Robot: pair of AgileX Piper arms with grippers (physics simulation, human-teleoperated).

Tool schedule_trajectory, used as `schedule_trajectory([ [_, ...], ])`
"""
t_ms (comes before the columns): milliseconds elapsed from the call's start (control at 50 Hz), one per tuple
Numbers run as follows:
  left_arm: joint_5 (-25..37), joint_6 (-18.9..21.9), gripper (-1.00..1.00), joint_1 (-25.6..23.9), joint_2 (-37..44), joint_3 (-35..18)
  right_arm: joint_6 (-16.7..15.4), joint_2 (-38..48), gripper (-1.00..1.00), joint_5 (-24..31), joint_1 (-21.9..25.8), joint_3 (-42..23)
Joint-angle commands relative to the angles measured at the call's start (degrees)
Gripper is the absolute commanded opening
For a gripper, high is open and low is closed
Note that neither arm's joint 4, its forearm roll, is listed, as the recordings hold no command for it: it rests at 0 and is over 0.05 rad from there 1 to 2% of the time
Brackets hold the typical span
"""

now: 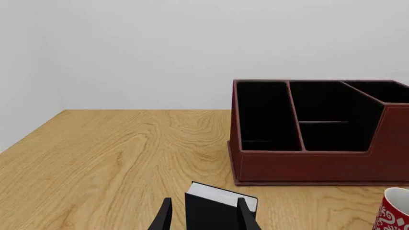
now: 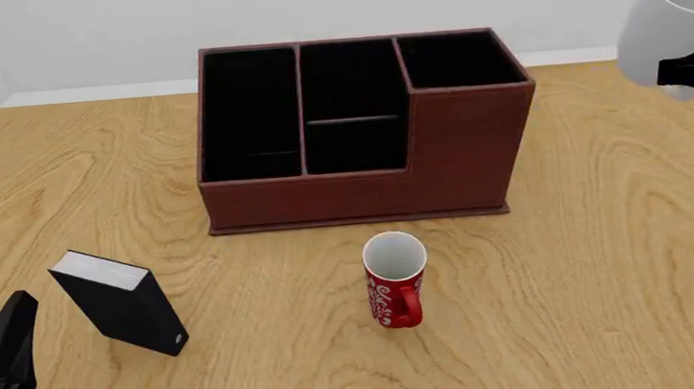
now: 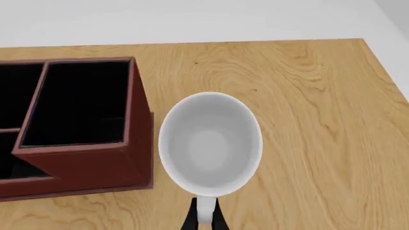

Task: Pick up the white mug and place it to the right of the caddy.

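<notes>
The caddy [image 2: 361,138] stood toward the far middle of the wooden table [image 2: 625,256], its four black-lined compartments open upward and its stepped front facing the arms. Off to the right of the caddy, and raised clear of the tabletop, the white mug [image 2: 678,15] hung in the right gripper [image 3: 203,218], whose thin fingers were clenched on the mug's handle [image 3: 204,210]; seen from that arm's wrist, the mug's mouth faced the camera, with bare wood beneath it just beside the caddy's right wall [image 3: 142,129]. The stretch of table to the right of the caddy looked bare. In front of the caddy, a little right of its centre, a red mug [image 2: 394,279] with white lettering stood upright, well apart from the white one. Further to the front-left of the caddy a small black box [image 2: 120,303] with a white edge stood tilted on the wood. The left gripper [image 1: 203,218] sat low by that box, its two fingers released and parted, the box showing between them from the wrist.
</notes>
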Motion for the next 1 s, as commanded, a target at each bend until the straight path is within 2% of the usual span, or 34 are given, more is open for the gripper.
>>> schedule_trajectory([
  [20, 0.0, 0.0, 1.0, 0.0, 0.0, 0.0, 0.37, 6.14, -1.0, 0.66, -0.3, -5.53],
  [240, 0.0, 0.0, 1.0, 0.0, 0.0, 0.0, 0.41, 12.05, -1.0, 1.23, -0.77, -9.86],
  [320, 0.0, 0.0, 1.0, 0.0, 0.0, 0.0, 2.54, 16.21, -1.0, 1.04, 1.62, -11.27],
  [480, 0.0, 0.0, 1.0, 0.0, 0.0, 0.0, 1.79, 24.1, -1.0, -0.62, 0.38, -13.9],
  [780, 0.0, 0.0, 1.0, 0.0, 0.0, 0.0, 1.27, 29.11, -1.0, 1.33, 0.04, -20.79],
  [1000, 0.0, 0.0, 1.0, 0.0, 0.0, 0.0, 0.53, 34.36, -1.0, 0.07, -0.52, -23.49],
])
